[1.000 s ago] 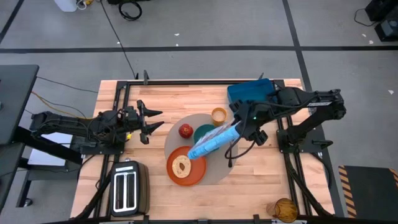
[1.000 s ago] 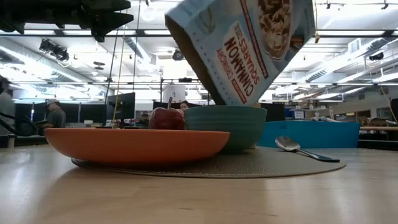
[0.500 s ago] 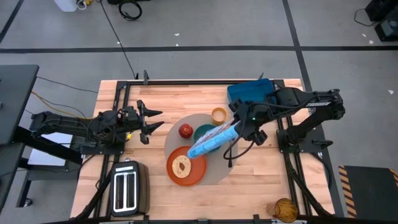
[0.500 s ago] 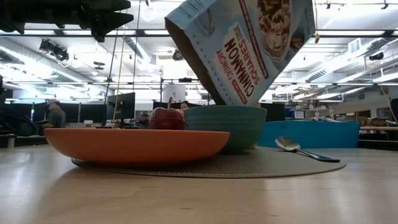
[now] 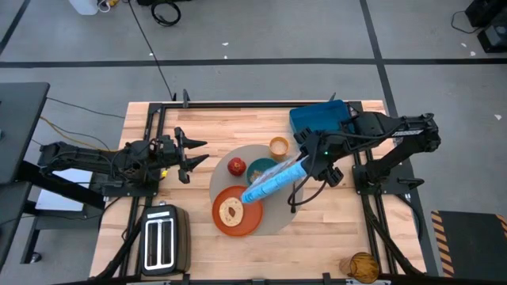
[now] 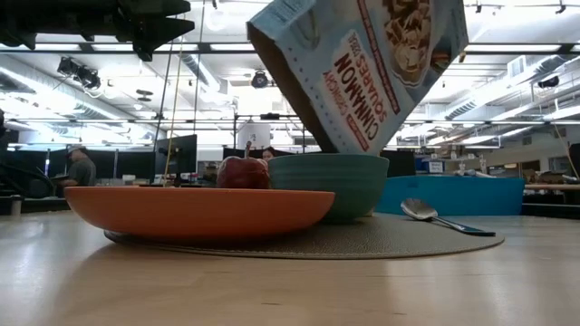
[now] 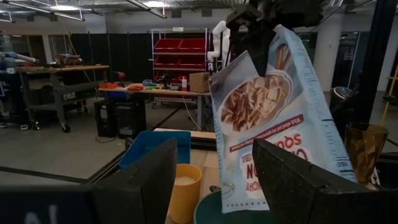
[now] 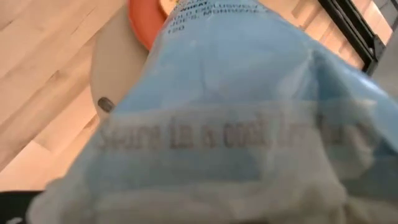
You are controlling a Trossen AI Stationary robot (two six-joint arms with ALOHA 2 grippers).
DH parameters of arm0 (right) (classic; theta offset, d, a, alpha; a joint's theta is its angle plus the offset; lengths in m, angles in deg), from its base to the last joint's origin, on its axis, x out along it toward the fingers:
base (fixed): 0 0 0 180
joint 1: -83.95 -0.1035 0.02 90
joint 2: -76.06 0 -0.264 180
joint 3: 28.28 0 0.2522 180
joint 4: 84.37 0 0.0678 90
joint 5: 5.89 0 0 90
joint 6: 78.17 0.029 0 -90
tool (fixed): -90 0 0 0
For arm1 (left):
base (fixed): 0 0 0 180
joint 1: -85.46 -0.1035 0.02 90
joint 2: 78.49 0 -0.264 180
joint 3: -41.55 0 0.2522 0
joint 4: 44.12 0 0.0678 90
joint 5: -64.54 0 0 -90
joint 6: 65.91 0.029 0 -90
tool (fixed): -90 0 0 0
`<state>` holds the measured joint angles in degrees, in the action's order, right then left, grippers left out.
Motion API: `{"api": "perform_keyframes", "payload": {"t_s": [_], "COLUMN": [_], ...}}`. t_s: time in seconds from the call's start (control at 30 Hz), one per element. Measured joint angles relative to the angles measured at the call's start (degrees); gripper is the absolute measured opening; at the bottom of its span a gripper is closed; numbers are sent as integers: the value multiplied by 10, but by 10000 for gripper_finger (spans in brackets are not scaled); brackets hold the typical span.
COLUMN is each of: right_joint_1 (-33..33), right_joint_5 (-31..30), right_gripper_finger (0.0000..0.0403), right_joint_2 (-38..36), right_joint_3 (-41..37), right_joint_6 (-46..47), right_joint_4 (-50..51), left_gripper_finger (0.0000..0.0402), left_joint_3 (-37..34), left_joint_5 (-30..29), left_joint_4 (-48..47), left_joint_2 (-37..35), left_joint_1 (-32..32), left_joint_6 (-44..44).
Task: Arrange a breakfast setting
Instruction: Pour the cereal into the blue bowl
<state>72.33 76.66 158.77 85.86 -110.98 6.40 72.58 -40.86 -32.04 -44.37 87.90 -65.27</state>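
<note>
A light-blue cereal box hangs tipped and upside down in my right gripper, which is shut on it. The box's lower end is just above the teal bowl. The bowl, a red apple, an orange plate holding a bagel half, and a metal spoon all rest on the round mat. A small orange cup stands at the mat's far edge. My left gripper waits open at the table's left, level, pointing toward the mat. My right gripper holds the cereal box by its raised end, the two fingers pinching it from above and from the table's right, slanting down. The box hangs clear below the fingers, slanted toward the near left, its lower end over the bowl's rim.
A blue tray lies at the far right under the right arm. A silver toaster stands at the near left corner. Bare wood shows at the near right and far left of the table.
The tipped cereal box has swung a little toward the table's right above the bowl, still held by my right gripper.
</note>
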Motion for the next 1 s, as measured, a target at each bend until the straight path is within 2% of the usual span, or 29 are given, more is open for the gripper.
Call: {"api": "perform_keyframes", "payload": {"t_s": [0.5,0.6,1.0], "right_joint_1": [-8,-10,-28], "right_joint_5": [-15,-36,-36], "right_gripper_finger": [153,153,153], "right_joint_2": [-3,-3,-4], "right_joint_3": [0,0,0], "right_joint_6": [14,15,24], "right_joint_4": [-3,-3,2], "left_gripper_finger": [218,218,218], "left_joint_3": [0,0,0], "left_joint_5": [0,0,0], "left_joint_4": [0,0,0], "left_joint_2": [0,0,0], "left_joint_1": [0,0,0], "left_joint_6": [0,0,0]}}
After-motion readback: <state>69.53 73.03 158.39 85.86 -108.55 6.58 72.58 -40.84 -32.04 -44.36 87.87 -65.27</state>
